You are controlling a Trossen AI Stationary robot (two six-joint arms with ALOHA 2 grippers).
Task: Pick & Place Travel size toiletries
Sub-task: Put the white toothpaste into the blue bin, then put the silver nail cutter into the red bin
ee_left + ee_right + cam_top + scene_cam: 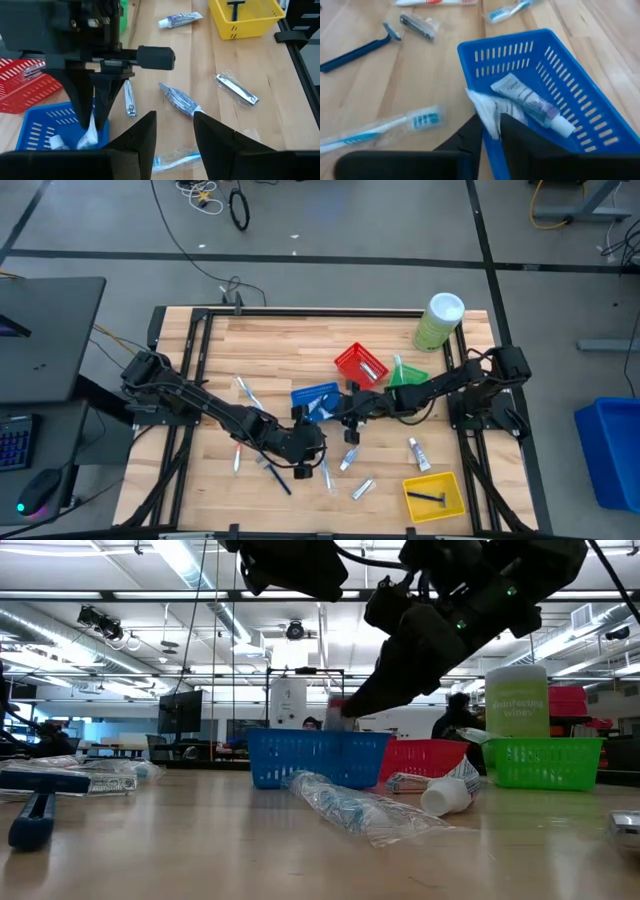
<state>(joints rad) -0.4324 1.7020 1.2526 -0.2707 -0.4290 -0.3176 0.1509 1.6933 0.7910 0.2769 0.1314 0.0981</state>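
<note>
Here, right gripper pinches a white toothpaste tube over the blue basket, release due next; left gripper gapes empty.

overhead, level and both wrist cameras share the blue basket.

The blue basket sits mid-table, its mouth taken up by the right gripper with a white toothpaste tube between its fingers, above another white tube. At its 2 o'clock the red basket crowds close. At 5 o'clock loose wrapped items lie scattered. Bare wood lies open toward 11 o'clock. The left gripper blocks 6 o'clock.
</note>
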